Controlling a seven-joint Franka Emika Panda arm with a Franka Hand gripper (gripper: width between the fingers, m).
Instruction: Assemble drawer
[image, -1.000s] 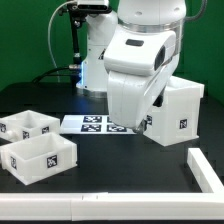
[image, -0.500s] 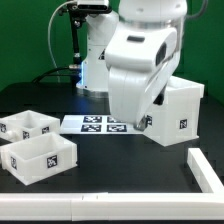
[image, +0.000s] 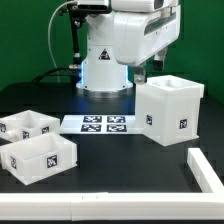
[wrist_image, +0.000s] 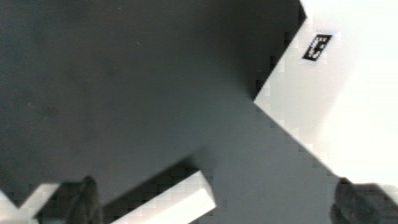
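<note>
We judge nothing assembled yet — the shell stands alone, both trays lie well apart from it; the gripper gapes wide, empty.

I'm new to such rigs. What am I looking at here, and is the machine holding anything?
This is a white robot arm with a two-finger hand. One picture comes from a camera off the arm; the other looks out from its wrist. On the black table lie drawer parts: a hollow cube shell and two small trays, the nearer tray and the farther tray, plus a flat marker board. The hand is open and holds nothing.
</note>
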